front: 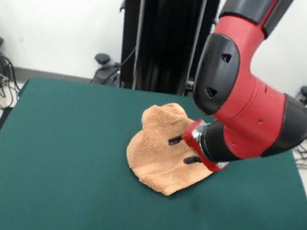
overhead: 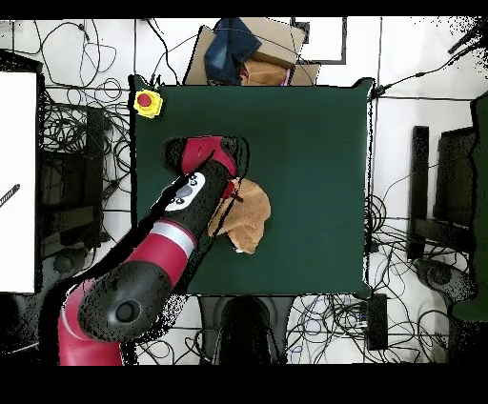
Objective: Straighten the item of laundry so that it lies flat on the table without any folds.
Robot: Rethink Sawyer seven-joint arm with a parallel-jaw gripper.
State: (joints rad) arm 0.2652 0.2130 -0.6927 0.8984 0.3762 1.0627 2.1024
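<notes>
One red arm [front: 243, 112] bent low, jaws apart against rumpled towel [front: 160, 155]

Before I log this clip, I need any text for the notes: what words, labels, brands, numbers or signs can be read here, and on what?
None can be read.
Arm: a white patch with dark marks on the wrist, too blurred to read.
Yellow box with a red button at the table's corner: no lettering shows.
Towel: no readable tag or print.

Red-black arm bent low, wrist horizontal, fingers [front: 175, 140] spread apart, pointing sideways.
</notes>
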